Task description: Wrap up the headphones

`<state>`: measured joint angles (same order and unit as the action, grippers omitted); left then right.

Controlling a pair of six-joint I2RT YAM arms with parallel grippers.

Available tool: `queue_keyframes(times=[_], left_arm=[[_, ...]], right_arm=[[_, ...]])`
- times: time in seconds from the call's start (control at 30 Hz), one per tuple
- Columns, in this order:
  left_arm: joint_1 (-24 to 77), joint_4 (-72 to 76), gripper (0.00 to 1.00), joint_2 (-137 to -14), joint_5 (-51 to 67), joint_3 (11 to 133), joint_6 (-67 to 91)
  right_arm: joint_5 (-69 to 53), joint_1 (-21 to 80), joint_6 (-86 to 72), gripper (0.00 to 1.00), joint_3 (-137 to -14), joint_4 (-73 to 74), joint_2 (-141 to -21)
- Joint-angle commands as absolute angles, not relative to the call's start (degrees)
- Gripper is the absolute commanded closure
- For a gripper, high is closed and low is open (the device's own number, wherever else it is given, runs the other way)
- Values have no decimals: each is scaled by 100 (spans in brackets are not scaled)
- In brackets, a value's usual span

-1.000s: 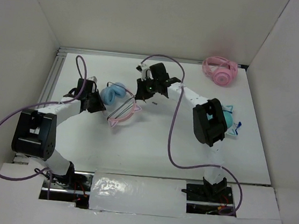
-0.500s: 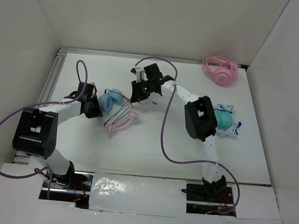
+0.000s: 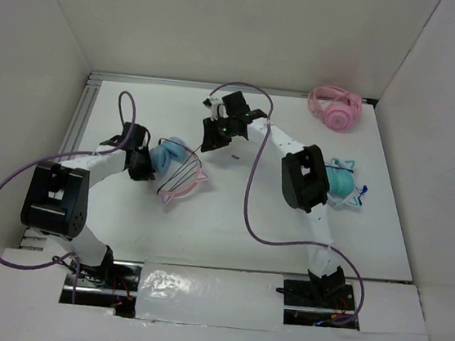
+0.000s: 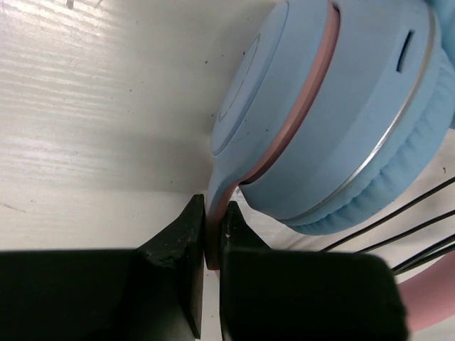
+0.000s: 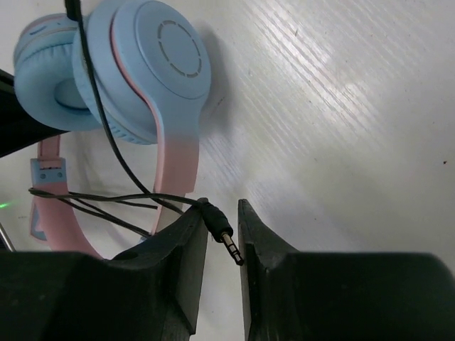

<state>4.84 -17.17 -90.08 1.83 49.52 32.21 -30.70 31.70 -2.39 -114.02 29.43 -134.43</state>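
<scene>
The headphones [image 3: 169, 152], with light blue ear cups and a pink cat-ear headband, lie left of the table's centre, with thin black cable [image 3: 179, 177] looped across the band. My left gripper [image 3: 146, 164] is shut on the pink-blue band arm just below one ear cup [image 4: 334, 121], and its fingertips [image 4: 192, 234] pinch that arm. My right gripper [image 3: 213, 140] hovers just right of the cups. The cable's jack plug [image 5: 224, 238] sits slantwise between its nearly closed fingers [image 5: 186, 245]. The cable [image 5: 99, 121] runs from there across to the headband.
All-pink headphones [image 3: 336, 107] lie at the far right corner. Teal headphones [image 3: 343, 182] lie at the right, beside the right arm's elbow. White walls enclose the table on three sides. Purple arm cables arch over both arms.
My right gripper has opened slightly, carrying the plug end of the cable. The headphones and my left gripper shifted slightly toward me.
</scene>
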Motion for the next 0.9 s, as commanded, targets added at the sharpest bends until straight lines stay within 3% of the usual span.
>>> queue_keyframes(times=[0.0, 0.2, 0.5, 0.77, 0.8, 0.87], left_arm=[[728, -2635, 82, -9097, -226, 5185, 3330], [1151, -3190, 59, -9255, -852, 5589, 3788], [1327, -3638, 46, -9106, -993, 5766, 4201], [1415, -3884, 34, -8044, -993, 5880, 4210], [1432, -3928, 29, -7938, -976, 5915, 4227], [1476, -3929, 10, -7551, -854, 5959, 4097]], right_arm=[[-3014, 2997, -325, 71, -11558, 3128, -13562], [-2997, 3015, -474, 72, -10645, 2690, -13140], [-2743, 2979, -659, 63, -10293, 2681, -12929], [-2233, 2979, -729, 38, -9494, 2338, -12104], [-2058, 2971, -721, 29, -9405, 2277, -12033], [-1925, 2953, -800, 25, -9116, 2206, -11708]])
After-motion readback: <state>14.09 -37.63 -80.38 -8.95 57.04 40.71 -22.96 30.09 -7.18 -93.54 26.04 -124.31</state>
